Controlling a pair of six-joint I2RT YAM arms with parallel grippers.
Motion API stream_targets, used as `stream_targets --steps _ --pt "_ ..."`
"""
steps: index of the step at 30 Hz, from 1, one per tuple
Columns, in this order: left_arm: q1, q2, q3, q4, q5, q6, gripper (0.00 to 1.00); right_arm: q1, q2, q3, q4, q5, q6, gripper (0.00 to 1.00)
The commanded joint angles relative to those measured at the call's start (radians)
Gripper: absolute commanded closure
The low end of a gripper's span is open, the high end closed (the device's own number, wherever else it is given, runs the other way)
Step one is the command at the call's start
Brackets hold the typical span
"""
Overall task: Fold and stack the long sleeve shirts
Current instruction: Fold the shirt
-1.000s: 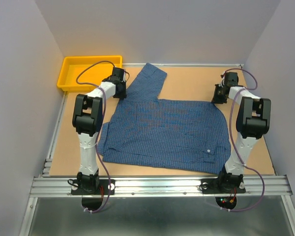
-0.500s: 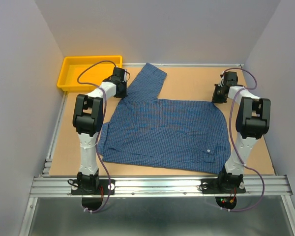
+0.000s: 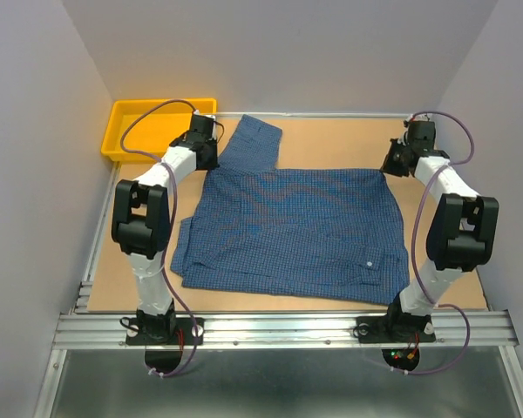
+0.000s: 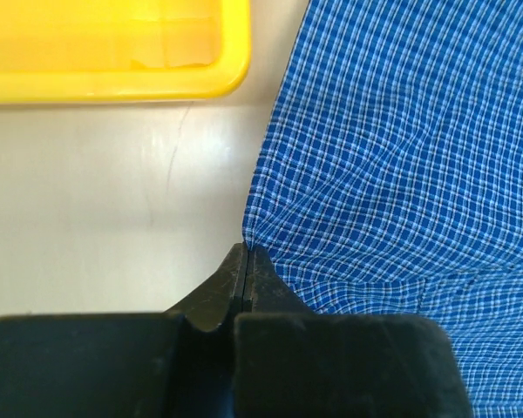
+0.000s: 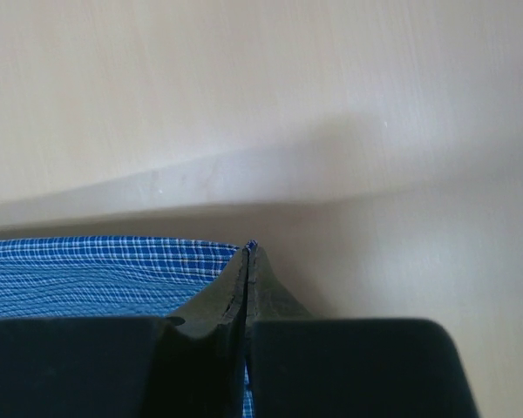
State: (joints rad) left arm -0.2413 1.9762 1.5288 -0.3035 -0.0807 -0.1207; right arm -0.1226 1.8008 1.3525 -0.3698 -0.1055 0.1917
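On the tan table (image 3: 331, 139) between pale walls (image 3: 35, 131), left gripper (image 4: 247, 252) and right gripper (image 5: 247, 249) each pinch the shirt (image 3: 288, 226).

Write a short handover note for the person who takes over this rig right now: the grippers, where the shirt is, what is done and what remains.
Grippers: the left gripper is shut on the shirt at its far left corner. The right gripper is shut on its far right corner.
Things: the shirt lies spread on the table. One sleeve points to the far edge, near the yellow bin.
Done: the cloth is laid out and pinched at both far corners.
Left: the rest of the folding, then stacking. Only one shirt is in view.
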Motion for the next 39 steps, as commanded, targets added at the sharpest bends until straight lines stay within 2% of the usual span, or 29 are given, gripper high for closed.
stream_targets --steps 1,12,25,32,39 --pt "0.0 -0.112 -0.044 -0.016 -0.063 -0.017 1.0 0.005 -0.09 -0.076 0.009 0.029 0.051 0.99" --pt "-0.007 -0.347 -0.234 -0.019 -0.064 -0.059 1.0 0.003 -0.27 -0.211 0.008 0.09 0.15 1.0" --pt "-0.032 -0.568 -0.459 -0.071 -0.042 -0.117 1.0 0.003 -0.474 -0.346 -0.046 0.177 0.179 0.99" --pt "-0.036 -0.631 -0.532 -0.101 -0.008 -0.143 1.0 0.003 -0.573 -0.469 -0.086 0.159 0.253 0.99" --pt "-0.038 -0.721 -0.558 -0.149 -0.007 -0.16 1.0 0.003 -0.681 -0.49 -0.153 0.164 0.265 1.0"
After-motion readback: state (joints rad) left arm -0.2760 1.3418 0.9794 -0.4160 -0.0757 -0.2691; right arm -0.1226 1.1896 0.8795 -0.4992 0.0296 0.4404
